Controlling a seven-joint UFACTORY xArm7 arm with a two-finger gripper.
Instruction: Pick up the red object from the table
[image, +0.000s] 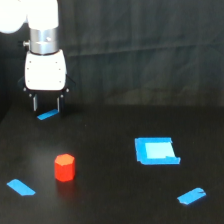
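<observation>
The red object (64, 167) is a small red-orange hexagonal block standing upright on the black table (110, 200), toward the exterior view's left front. My gripper (46, 106) hangs from the white arm at the upper left, well behind and above the block and a little to its left. Its two thin fingers (35, 103) point down with a clear gap between them and nothing held. They hover just over a blue tape strip (48, 115).
A blue square patch (156, 150) lies at the exterior view's right of centre. Blue tape strips lie at the front left (21, 187) and front right (191, 196). A dark curtain backs the table.
</observation>
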